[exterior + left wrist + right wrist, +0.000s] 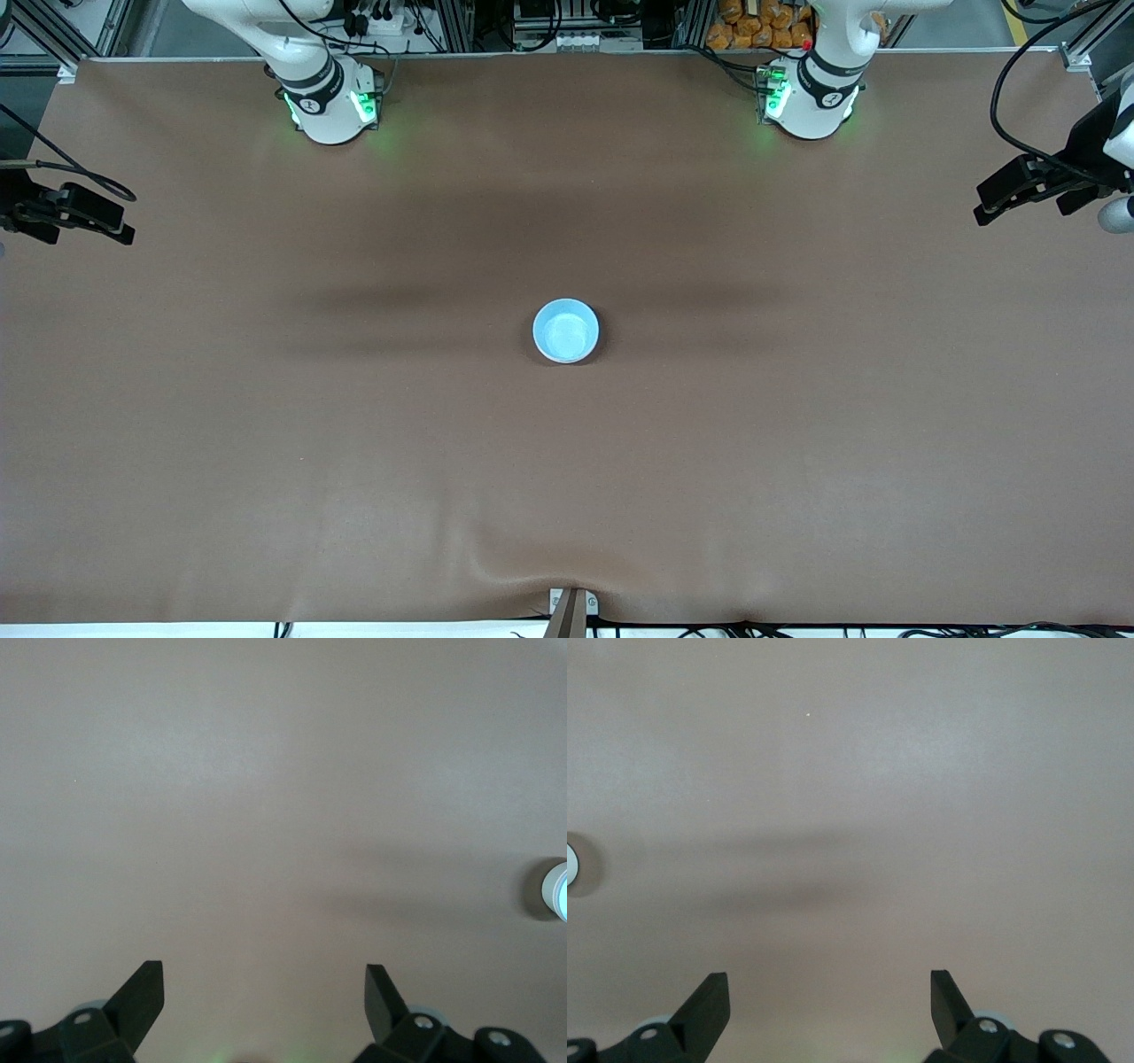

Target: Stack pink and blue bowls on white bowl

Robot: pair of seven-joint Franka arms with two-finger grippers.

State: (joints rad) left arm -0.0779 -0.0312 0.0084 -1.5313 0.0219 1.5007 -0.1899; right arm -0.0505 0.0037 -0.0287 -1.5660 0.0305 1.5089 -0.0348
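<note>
- The blue bowl (566, 330) sits upright at the middle of the brown table (266, 443).
- Left gripper (265, 990) hangs over bare table at its arm's end, jaws wide, empty.
- Right gripper (830, 998) likewise at its end, wide and empty.

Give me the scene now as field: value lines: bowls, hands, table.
bowls visible: one, the blue bowl, upright at the table's middle
pink, white bowls: not visible as separate bowls
stack under blue: cannot tell
left hand: open, empty, over bare table at the left arm's end, waiting
right hand: open, empty, over bare table at the right arm's end, waiting
table: brown cover
</note>
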